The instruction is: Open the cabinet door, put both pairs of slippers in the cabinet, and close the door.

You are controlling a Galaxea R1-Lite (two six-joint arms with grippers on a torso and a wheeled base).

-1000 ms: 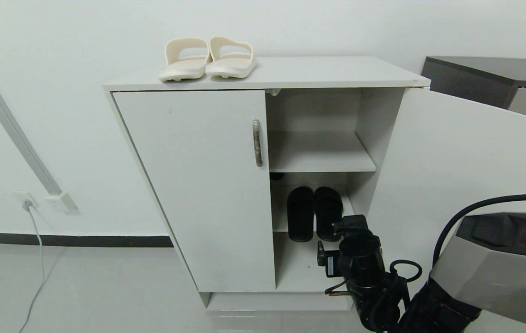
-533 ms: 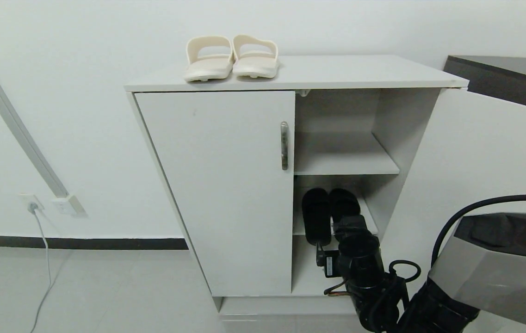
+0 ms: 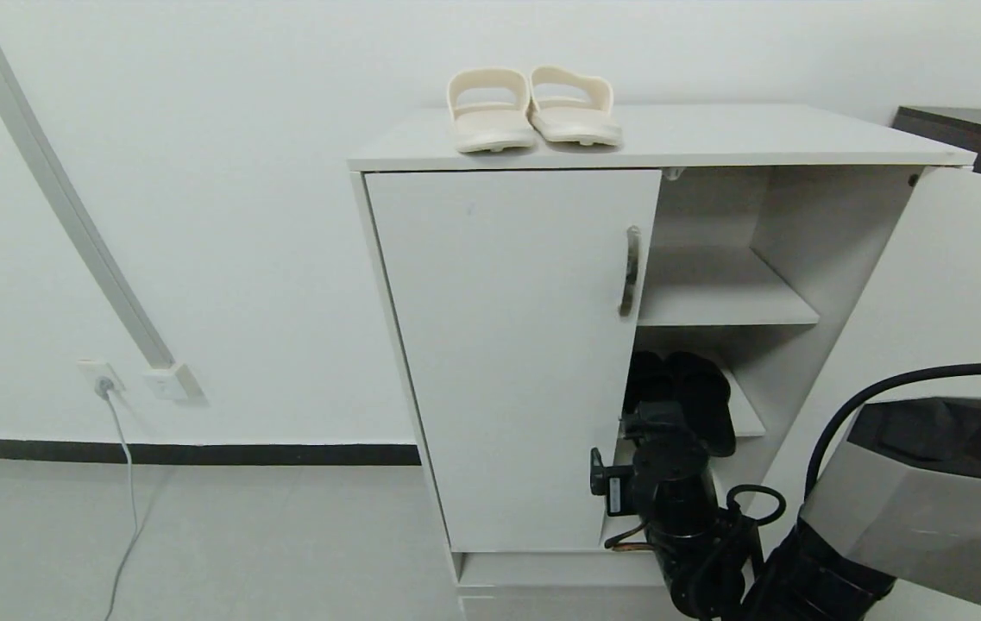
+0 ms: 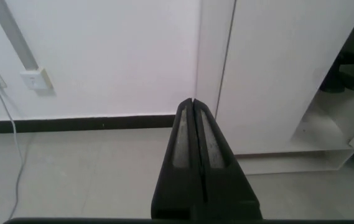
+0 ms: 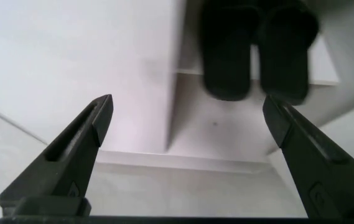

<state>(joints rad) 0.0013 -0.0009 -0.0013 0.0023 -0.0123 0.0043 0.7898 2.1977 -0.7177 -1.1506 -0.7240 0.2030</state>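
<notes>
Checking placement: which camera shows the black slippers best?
Right wrist view: both black slippers sit side by side on the shelf. Head view: closed door and arm partly hide them. Left wrist view: a dark sliver.

Beige slippers (image 3: 573, 126) atop white cabinet (image 3: 757, 134), right door (image 3: 956, 285) open, black slippers (image 3: 699, 398) on lower shelf (image 3: 749, 423)

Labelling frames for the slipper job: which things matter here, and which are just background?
Job: cabinet, its open door, beige slippers on top, black slippers inside, right gripper.
Background: wall socket, cable, wall duct, dark furniture.
</notes>
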